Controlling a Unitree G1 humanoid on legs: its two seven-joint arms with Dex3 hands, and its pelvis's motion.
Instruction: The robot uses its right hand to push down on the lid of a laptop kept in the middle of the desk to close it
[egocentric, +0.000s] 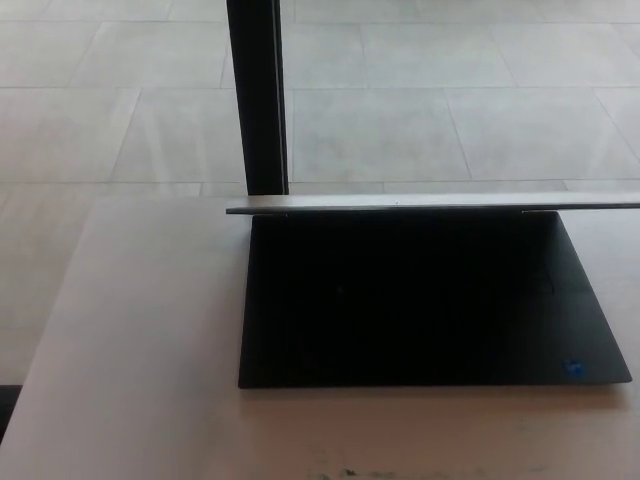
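A black laptop (420, 300) lies open on the pale desk (140, 350), its dark base facing me. Its lid (430, 204) stands up, seen edge-on from above as a thin silver strip across the back of the base, running off the right side of the picture. A small blue sticker (573, 367) marks the base's near right corner. Neither of my hands shows in the head view.
A black vertical post (258, 95) rises behind the desk's far edge, just behind the lid's left end. Grey floor tiles (450, 120) lie beyond. The desk's left edge runs diagonally at the left of the picture.
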